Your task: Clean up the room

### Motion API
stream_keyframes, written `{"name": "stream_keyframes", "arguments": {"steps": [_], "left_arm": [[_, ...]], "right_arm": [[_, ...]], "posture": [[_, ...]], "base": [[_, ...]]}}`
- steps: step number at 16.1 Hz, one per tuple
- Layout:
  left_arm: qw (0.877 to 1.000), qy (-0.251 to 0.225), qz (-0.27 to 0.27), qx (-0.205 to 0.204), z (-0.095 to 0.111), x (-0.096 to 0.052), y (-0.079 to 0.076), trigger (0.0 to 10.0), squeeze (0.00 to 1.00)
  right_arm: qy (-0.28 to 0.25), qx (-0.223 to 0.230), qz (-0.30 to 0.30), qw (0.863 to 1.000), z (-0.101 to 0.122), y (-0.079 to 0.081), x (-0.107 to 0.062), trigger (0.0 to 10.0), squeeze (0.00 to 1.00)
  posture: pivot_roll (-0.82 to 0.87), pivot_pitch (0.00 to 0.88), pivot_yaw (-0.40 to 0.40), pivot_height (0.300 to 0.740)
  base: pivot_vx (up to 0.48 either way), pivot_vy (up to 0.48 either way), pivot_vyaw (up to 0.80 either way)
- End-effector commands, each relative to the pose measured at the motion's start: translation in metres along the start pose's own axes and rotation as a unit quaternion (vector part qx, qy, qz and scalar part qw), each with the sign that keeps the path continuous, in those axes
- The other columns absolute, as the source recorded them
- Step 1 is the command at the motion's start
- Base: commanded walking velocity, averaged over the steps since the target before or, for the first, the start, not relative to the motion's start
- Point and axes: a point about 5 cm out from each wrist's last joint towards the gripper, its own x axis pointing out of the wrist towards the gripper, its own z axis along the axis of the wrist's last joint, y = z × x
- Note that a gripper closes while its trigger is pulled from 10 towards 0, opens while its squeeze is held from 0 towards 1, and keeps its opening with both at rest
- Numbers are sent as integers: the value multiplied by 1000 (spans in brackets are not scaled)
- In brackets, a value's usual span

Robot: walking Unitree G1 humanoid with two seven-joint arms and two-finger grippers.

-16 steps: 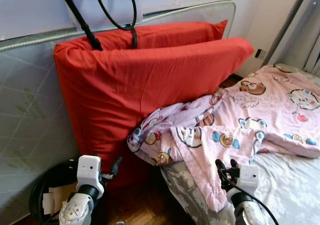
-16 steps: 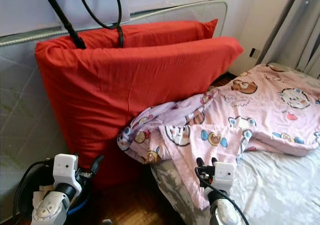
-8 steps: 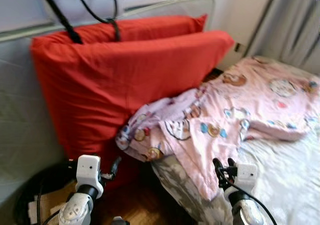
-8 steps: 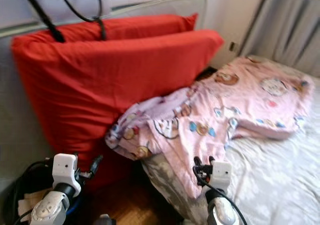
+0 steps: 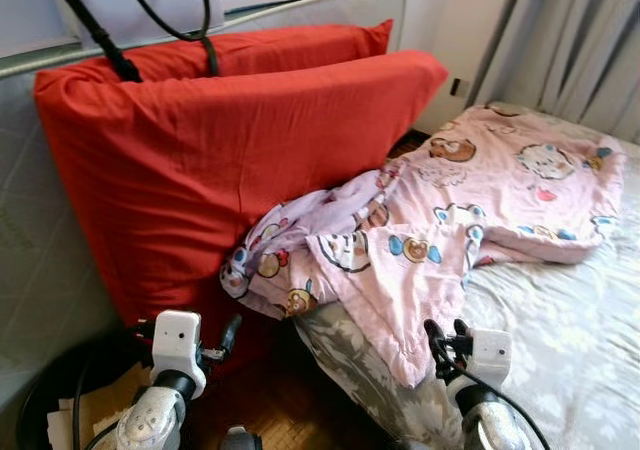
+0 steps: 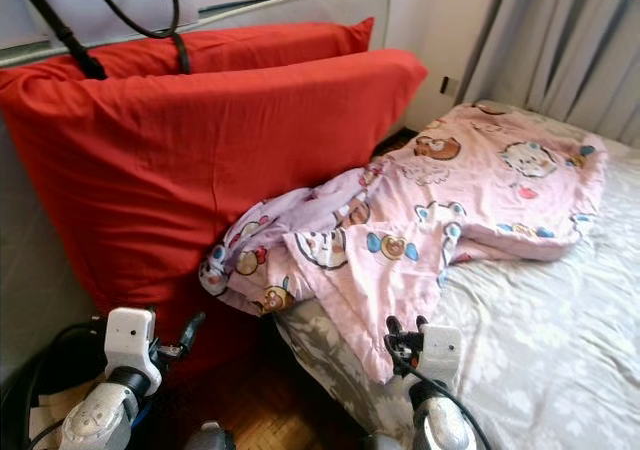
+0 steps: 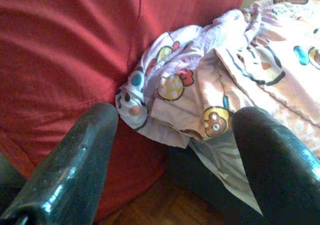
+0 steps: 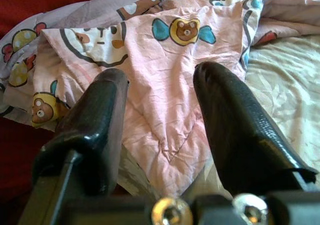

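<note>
- Lying crumpled on the bed is a pink cotton blanket with cartoon bears and cats point(image 5: 470, 200), and one corner of it hangs over the bed's edge just ahead of the right gripper point(image 5: 445, 335).
- The right gripper is low and close to the bed's edge, its two black fingers point(image 8: 100, 115) spread apart with nothing between them. They point at the hanging corner of the blanket but do not touch it.
- The left gripper point(image 5: 228, 335) is low too, well to the left of the right gripper. Its fingers point(image 7: 75, 155) are spread wide and hold nothing. Ahead of it, the bunched-up end of the blanket rests against the red cushion.
- One big folded red fabric cushion stands on edge ahead of the left gripper, leaning on a grey quilted mattress point(image 5: 30, 270) that stands by the wall.
- The bed has a grey flowery sheet point(image 5: 560, 320), which lies to the right of the right gripper.
- Black bag straps point(image 5: 110, 40) hang above the cushion, far ahead of the left gripper.
- Grey curtains point(image 5: 570, 40) hang beyond the bed.
- Below the left gripper is a brown wooden floor point(image 5: 290, 410).
</note>
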Motion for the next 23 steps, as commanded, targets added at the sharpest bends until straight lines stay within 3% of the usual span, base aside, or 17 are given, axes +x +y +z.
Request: {"name": "stream_keyframes", "arguments": {"steps": [1,4,12,23], "left_arm": [[1000,4,2,-1,-1,-3,1,10000,0],[1000,9,3,-6,-2,-4,0,10000,0],[1000,13,0,-2,-4,-5,-2,10000,0],[1000,15,-13,-8,-3,-2,-6,10000,0]], "right_arm": [[-1,-3,5,1000,2,0,3,10000,0],[1,-12,10,1000,1,2,2,10000,0],[4,-11,20,1000,0,5,1,10000,0],[4,-1,-15,1000,0,-2,3,10000,0]], "posture": [[36,2,-24,650],[36,4,-22,650],[34,4,-21,650],[31,3,-17,650]], "base": [[0,0,0],[0,0,0],[0,0,795],[0,0,0]]}}
